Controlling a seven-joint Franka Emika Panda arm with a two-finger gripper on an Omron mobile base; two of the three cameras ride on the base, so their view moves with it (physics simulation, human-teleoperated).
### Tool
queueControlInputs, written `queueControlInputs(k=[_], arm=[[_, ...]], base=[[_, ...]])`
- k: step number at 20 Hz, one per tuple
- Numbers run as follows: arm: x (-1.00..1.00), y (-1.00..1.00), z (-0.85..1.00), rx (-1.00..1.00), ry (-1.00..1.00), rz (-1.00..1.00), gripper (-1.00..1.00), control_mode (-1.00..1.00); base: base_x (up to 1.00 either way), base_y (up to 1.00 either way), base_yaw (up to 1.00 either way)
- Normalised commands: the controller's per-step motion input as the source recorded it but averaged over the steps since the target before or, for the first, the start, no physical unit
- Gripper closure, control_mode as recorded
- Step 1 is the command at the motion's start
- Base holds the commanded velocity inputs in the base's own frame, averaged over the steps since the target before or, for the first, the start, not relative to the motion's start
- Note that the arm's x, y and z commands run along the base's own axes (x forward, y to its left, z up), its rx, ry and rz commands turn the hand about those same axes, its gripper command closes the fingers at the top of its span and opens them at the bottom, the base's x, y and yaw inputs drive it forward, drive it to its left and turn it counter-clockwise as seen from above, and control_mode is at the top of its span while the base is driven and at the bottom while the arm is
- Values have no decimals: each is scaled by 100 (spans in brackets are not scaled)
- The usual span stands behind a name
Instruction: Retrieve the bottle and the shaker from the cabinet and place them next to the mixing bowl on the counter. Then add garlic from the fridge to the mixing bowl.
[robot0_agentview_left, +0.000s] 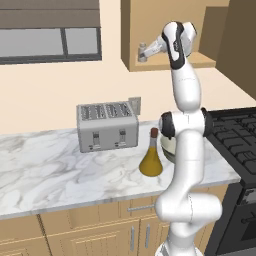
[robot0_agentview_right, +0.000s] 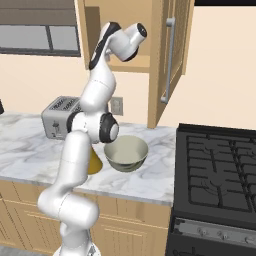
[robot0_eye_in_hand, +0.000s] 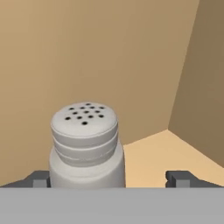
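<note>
The shaker (robot0_eye_in_hand: 85, 146), a grey cylinder with a pale holed cap, stands on the shelf of the tan wall cabinet (robot0_eye_in_hand: 148, 157). My gripper (robot0_eye_in_hand: 111, 178) is open around it, the shaker close to the left fingertip (robot0_eye_in_hand: 39, 178) and a wide gap to the right one. From the left base view the gripper (robot0_agentview_left: 143, 53) reaches into the cabinet (robot0_agentview_left: 205, 60). The bottle (robot0_agentview_left: 151, 160) of yellow oil stands upright on the counter (robot0_agentview_left: 60, 170) beside the mixing bowl (robot0_agentview_right: 126, 152), which is empty. The fridge and the garlic are out of view.
A silver toaster (robot0_agentview_left: 107, 126) sits on the counter left of the bottle. The cabinet door (robot0_agentview_right: 170, 60) hangs open to the right of the arm. A black stove (robot0_agentview_right: 220, 170) adjoins the counter's right end. A window (robot0_agentview_left: 50, 35) is on the wall at left.
</note>
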Motion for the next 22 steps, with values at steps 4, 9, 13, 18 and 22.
queueControlInputs(k=[4, 9, 13, 18, 22], arm=[[7, 13, -1, 0, 0, 1, 100, -100], [0, 0, 0, 0, -2, 0, 100, -100], [-1, -4, 0, 0, -2, -7, 100, -100], [-7, -14, 0, 4, -3, -18, 100, -100], [-20, -24, 0, 5, -4, -24, 100, -100]], base=[[0, 0, 0], [0, 0, 0], [0, 0, 0], [0, 0, 0], [0, 0, 0]])
